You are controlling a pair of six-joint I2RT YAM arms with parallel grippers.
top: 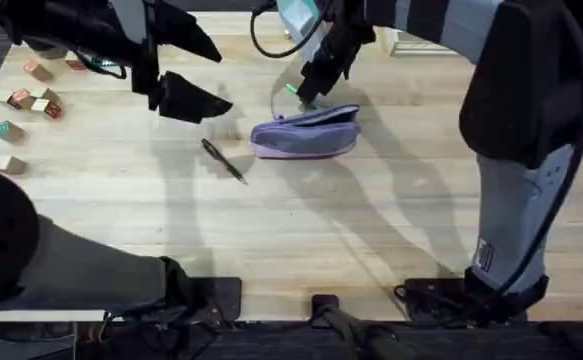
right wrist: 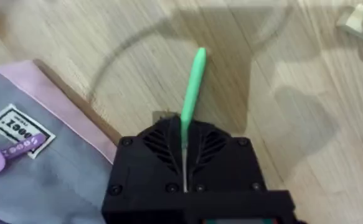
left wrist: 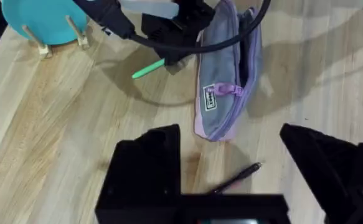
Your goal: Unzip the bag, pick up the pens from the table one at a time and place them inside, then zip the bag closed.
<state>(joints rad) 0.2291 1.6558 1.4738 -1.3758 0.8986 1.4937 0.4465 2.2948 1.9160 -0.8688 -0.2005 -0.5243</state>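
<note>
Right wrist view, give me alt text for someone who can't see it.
The right gripper holds a green pen between shut black fingers, its free end pointing away over the wooden table. Beside it lies the purple bag, showing a small label and zipper pull.

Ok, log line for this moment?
right fingers: shut on green pen | left fingers: open | black pen: on table | bag: unzipped

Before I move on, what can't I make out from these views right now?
- Bag interior: hidden in the overhead and left wrist views, so its contents are unknown.
- Green pen: its lower part is hidden between the right tool fingers in the right wrist view.
- Black pen: one end hidden behind the left tool body in the left wrist view.
</note>
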